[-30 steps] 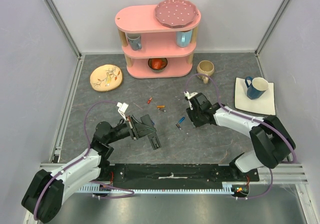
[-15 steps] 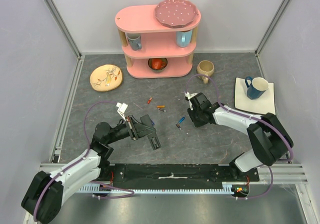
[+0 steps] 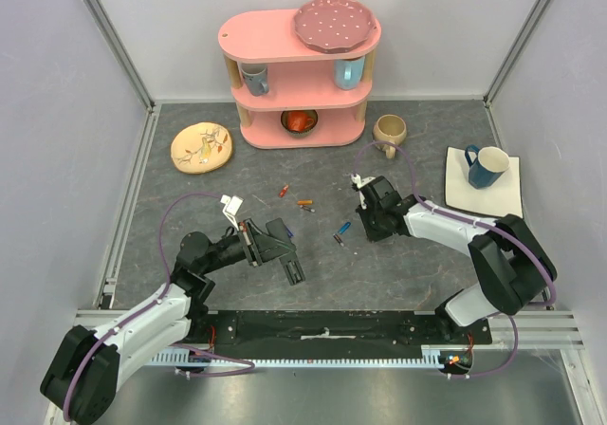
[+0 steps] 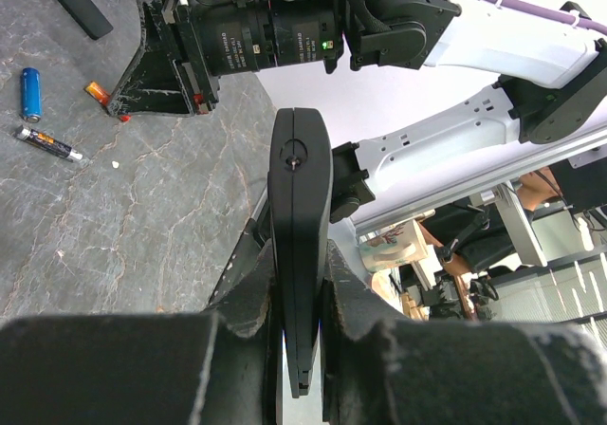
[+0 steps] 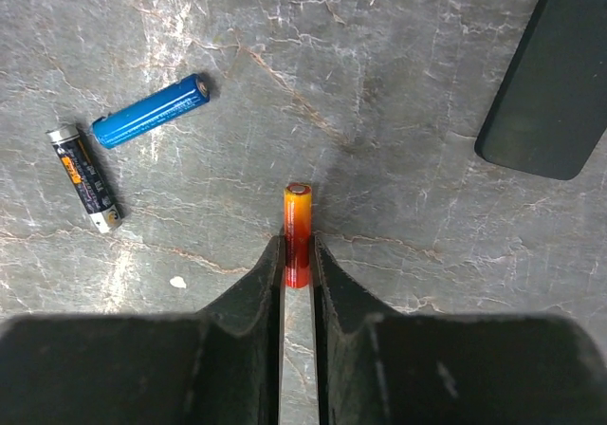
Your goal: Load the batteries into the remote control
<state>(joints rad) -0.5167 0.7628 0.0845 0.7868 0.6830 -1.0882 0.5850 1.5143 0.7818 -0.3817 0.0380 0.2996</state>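
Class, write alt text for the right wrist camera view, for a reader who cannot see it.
The right tool pinches an orange-red battery between its two fingers, with the grey marbled table beneath. To the left lie a blue battery and a black battery; a flat black piece sits at the upper right.

The slim black plastic remote-control bar [image 4: 300,245] sits edge-on, clamped in the left gripper [image 4: 300,292]. A short orange-red cylindrical battery [image 5: 298,233] lies pinched by the right gripper [image 5: 298,259]. Nearby lie a blue battery [image 5: 152,112] and a black, orange-labelled battery [image 5: 84,176], just apart. Farther off rest a red battery [image 3: 283,191] and an orange battery [image 3: 304,202], perhaps a smaller bluish one alongside.
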